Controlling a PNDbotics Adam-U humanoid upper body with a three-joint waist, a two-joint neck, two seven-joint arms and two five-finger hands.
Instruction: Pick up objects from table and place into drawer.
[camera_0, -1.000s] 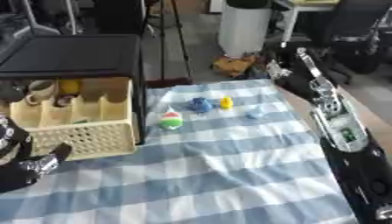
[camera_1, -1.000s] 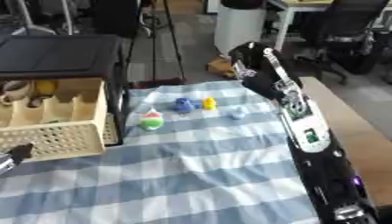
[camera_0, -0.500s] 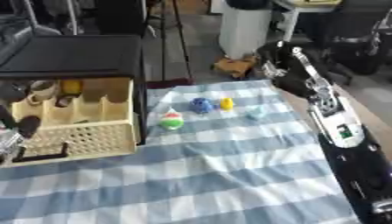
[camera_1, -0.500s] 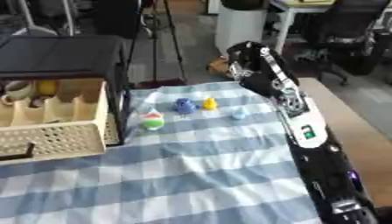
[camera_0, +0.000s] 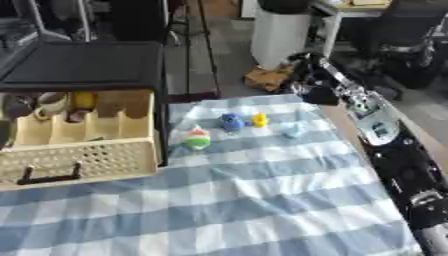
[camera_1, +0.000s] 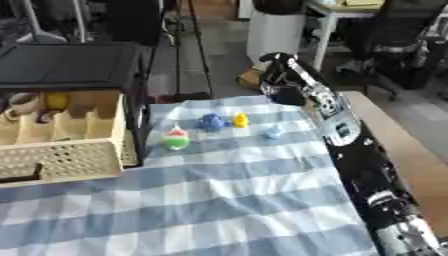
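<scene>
- Right hand (camera_1: 282, 80) sits at the far edge of the tabletop (camera_0: 262, 210), at the end of a long black arm that comes in from the lower right.
- Fingers look dark and bunched; cannot tell whether they are curled or straight. Nothing seen in its hold.
- Left hand shows in neither view.
- Four small objects lie in a loose row on the blue checked cloth, all apart from the hand: green-and-red toy (camera_0: 197, 139), blue toy (camera_0: 231, 121), yellow toy (camera_0: 259, 119), pale blue piece (camera_0: 292, 131).
- Pale blue piece is the nearest to the right hand; green-and-red toy lies nearest the drawer.
- Drawer (camera_0: 79, 155) is a cream slotted bin pulled out from under a black cabinet (camera_0: 87, 65), at the left of the cloth, with a dark handle on its front.
- Its back compartments already hold some things: a pale cup (camera_0: 51, 103), a yellow item (camera_0: 83, 99), others too dim to name.
- Step, as a judgement: reach phase, hand not yet on any object, all four objects on the cloth not yet picked.
- Next move calls for lowering the hand onto one toy, likely the pale blue piece or yellow toy, closing round it, then carrying it left across the cloth to an open compartment.
- Risk: the toys sit close together, so the fingers could knock a neighbour.
</scene>
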